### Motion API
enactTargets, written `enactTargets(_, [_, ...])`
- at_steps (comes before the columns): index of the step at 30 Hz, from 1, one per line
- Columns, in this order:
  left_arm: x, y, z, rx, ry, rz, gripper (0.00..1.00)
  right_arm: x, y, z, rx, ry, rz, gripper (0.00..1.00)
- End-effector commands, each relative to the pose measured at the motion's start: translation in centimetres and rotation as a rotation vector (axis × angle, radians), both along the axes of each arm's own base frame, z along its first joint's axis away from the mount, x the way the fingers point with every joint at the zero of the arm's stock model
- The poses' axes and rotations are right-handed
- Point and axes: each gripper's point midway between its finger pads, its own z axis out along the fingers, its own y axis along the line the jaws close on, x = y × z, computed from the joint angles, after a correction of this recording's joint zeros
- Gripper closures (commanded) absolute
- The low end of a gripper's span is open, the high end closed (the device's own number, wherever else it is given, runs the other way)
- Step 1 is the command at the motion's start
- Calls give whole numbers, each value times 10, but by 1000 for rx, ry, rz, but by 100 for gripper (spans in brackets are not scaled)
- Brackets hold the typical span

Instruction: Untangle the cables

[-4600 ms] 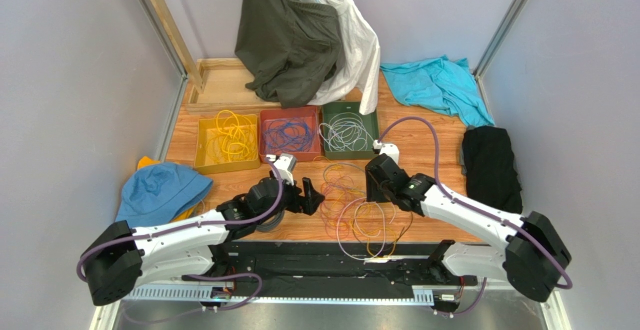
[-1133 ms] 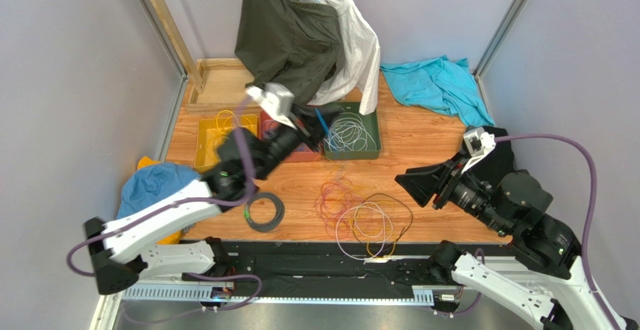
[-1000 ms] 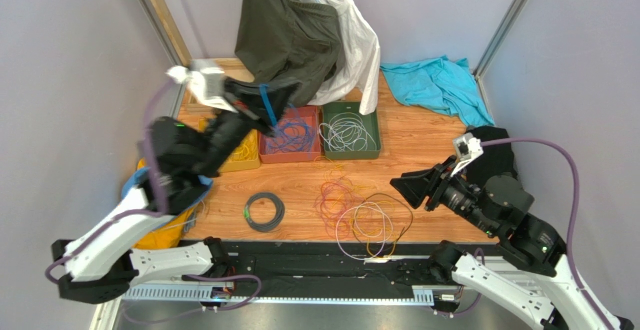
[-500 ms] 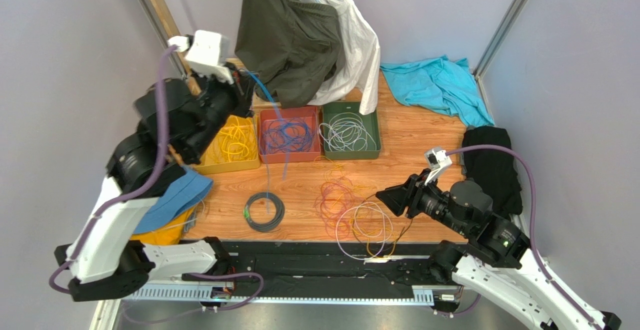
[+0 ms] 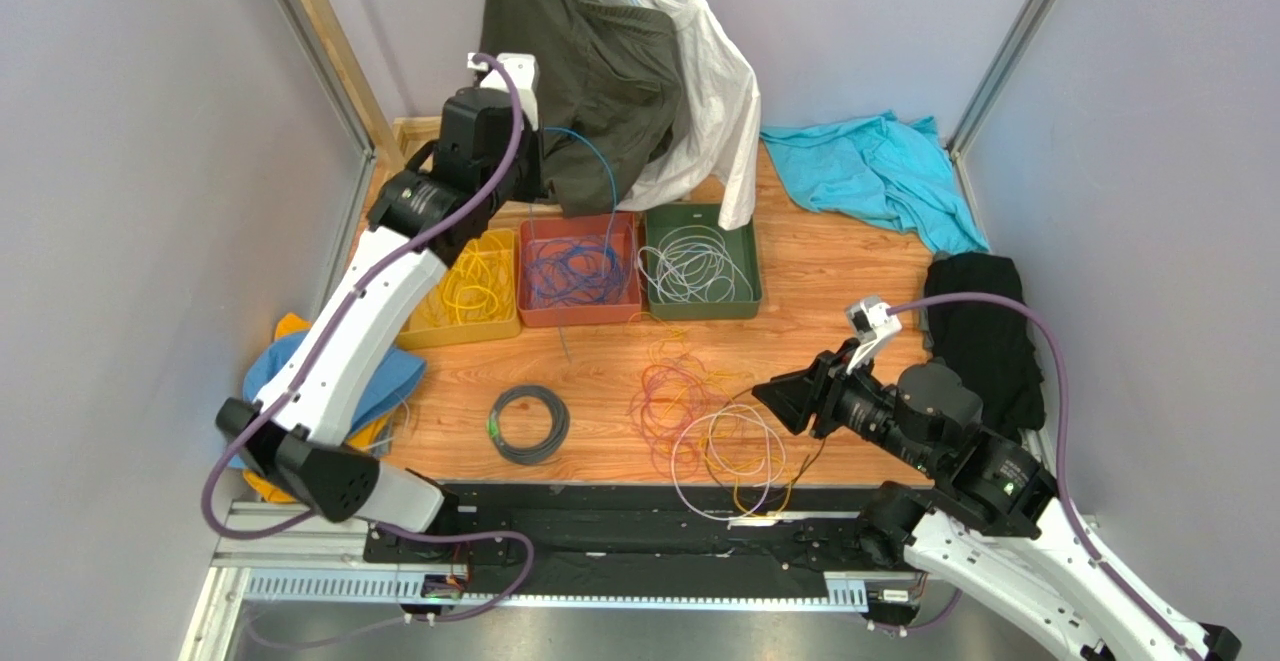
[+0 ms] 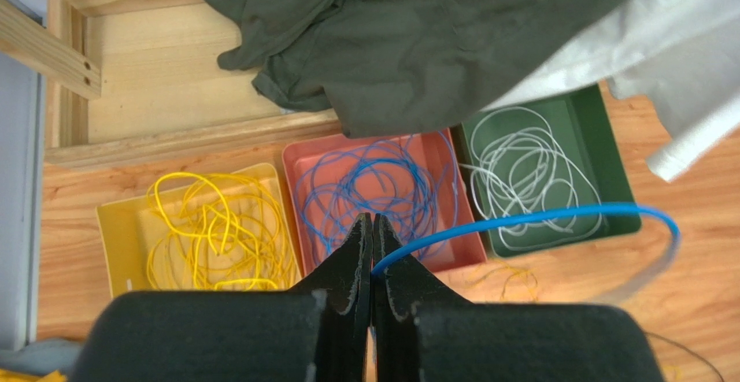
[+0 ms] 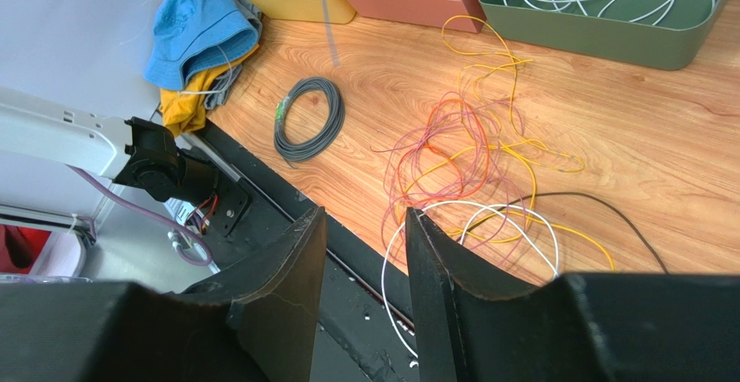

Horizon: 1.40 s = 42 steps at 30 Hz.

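A loose tangle of cables (image 5: 718,418) in yellow, orange-red, purple, white and dark strands lies on the wooden table near its front edge. My right gripper (image 5: 769,397) hovers just right of it, open, with nothing between its fingers (image 7: 434,265); the tangle (image 7: 473,161) spreads ahead of them. My left gripper (image 5: 534,151) is raised high over the back of the bins, shut on a blue cable (image 5: 607,181). That blue cable (image 6: 530,219) arcs out from the shut left gripper (image 6: 372,222) and drops toward the red bin (image 6: 300,193).
Three bins sit in a row: yellow (image 5: 412,324) with yellow cables, red (image 5: 529,301) with blue ones, green (image 5: 744,294) with white ones. A grey coil (image 5: 529,424) lies front left beside a blue hat (image 5: 323,391). Clothes hang at the back; teal and black cloths lie right.
My left arm has swung from the front middle to above the bins' back edge, lifting the blue cable so its tail no longer hangs over the table. The right gripper's jaws have narrowed slightly.
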Motion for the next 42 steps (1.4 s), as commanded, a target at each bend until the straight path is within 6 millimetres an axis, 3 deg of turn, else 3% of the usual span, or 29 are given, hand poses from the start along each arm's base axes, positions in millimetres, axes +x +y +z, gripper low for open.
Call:
enactTargets(1, [40,-7,0,-67,-11,-1,100,5,-4,13,-15,-66,-17,58])
enactTargets(4, [64,-7,-20,-45,4,14,100,7,-7,10,-27,-72,-28,59])
enactTargets(7, [80,-7,-26,-65,15,18,100,8,-7,5,-31,-66,-33,59])
enactTargets(17, [93,-2,39,-67,-135,23,100,11,-5,-1,-54,-61,-30,60])
enactTargets(22, [97,10,55,-40,-179,50,100,11,-6,-3,-56,-57,-35,61])
enactTargets(24, [100,11,52,-38,-187,53,100,11,-6,-2,-55,-57,-39,61])
enactTargets(27, [109,13,27,-9,-167,66,100,12,-7,-3,-56,-58,-45,62])
enactTargets(30, [120,20,-14,26,-154,113,100,12,-6,-3,-56,-53,-46,62])
enactTargets(31, [124,21,-41,36,-135,124,100,12,-7,-3,-55,-52,-46,63])
enactTargets(33, [126,25,-67,49,-100,154,100,12,-8,-4,-59,-49,-54,63])
enactTargets(36, [119,26,-122,62,14,163,100,13,-9,-4,-56,-54,-59,63])
enactTargets(42, [106,30,-191,102,162,181,100,14,-7,-4,-58,-53,-57,64])
